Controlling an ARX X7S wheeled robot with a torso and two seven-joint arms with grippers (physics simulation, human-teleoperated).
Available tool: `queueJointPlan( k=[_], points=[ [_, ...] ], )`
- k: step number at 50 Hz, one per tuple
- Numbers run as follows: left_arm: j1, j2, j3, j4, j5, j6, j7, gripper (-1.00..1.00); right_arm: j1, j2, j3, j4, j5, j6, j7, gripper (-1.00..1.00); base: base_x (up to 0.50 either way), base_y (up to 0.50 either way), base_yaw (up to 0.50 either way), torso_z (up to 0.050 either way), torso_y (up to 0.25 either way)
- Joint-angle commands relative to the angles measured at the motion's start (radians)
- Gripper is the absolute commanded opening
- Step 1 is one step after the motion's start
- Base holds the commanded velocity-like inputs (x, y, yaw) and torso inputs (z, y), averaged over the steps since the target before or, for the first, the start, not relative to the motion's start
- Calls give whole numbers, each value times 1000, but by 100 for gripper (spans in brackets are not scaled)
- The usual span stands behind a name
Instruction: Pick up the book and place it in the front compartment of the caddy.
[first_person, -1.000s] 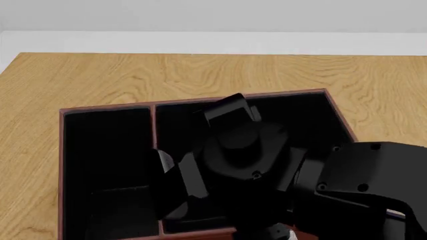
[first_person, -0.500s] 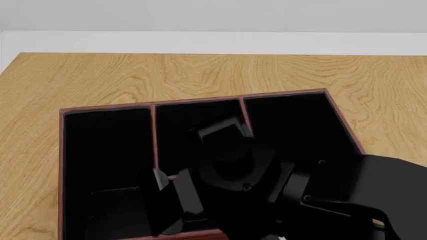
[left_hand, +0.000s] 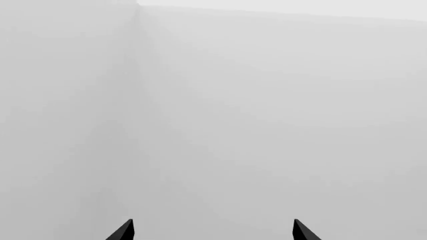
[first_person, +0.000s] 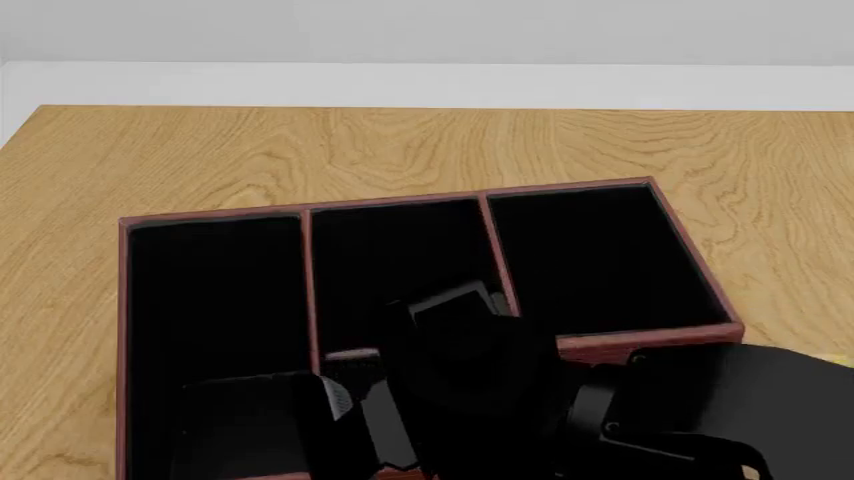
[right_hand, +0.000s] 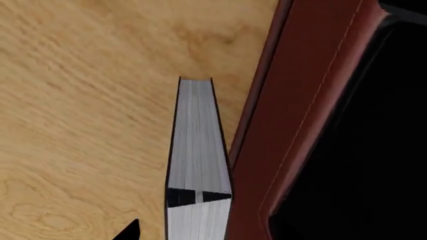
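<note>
The book (right_hand: 198, 160) shows its white page edges between thin black covers. It runs alongside the outer wall of the dark red-brown caddy (right_hand: 293, 115), over the wooden table, outside the box. My right gripper (right_hand: 213, 231) straddles the book. One fingertip (right_hand: 130, 231) stands apart from the book's cover with wood showing between; the other is lost against the caddy's black interior. In the head view my right arm (first_person: 467, 380) covers the near part of the caddy (first_person: 400, 202). My left gripper (left_hand: 213, 230) is open and empty, facing a blank grey wall.
The caddy's two far compartments and its long left compartment (first_person: 214, 300) show black interiors. Bare wooden table (first_person: 400, 150) lies beyond the caddy and to both sides. A white wall runs behind the table's far edge.
My right arm has drawn back toward me and down, uncovering the caddy's far middle and right compartments and a stretch of the right compartment's near wall.
</note>
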Motion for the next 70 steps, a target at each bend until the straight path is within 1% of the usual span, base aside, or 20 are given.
queueJointPlan(
  k=[1,27,47,57,58,60,70],
  points=[
    [11,-15,-1,5,7,18,-7,100,-23,5,-12,2,5,19,3,100,0,0,0,0,0],
    [19,-12,0,10,13,12,-10,100,-64,6,-37,58,1,16,14,100,0,0,0,0,0],
    [18,-3,-3,-8,5,10,-1,100,-124,-33,-50,195,-7,-65,22,100,1,0,0,0,0],
    [17,2,-5,-10,3,4,-1,100,-138,-26,-53,183,-3,-71,21,100,1,-1,-1,0,0],
    [19,0,-5,-10,4,6,-1,100,-141,-26,-49,187,-5,-74,30,-100,0,0,-3,0,0],
    [22,-4,-5,-10,6,11,-3,100,-136,-22,-54,169,2,-56,13,-100,0,-1,-4,0,0],
    [42,-35,-4,-1,18,45,-18,100,-133,-12,-46,140,4,-50,25,-100,0,-1,-1,-2,0]
  ],
)
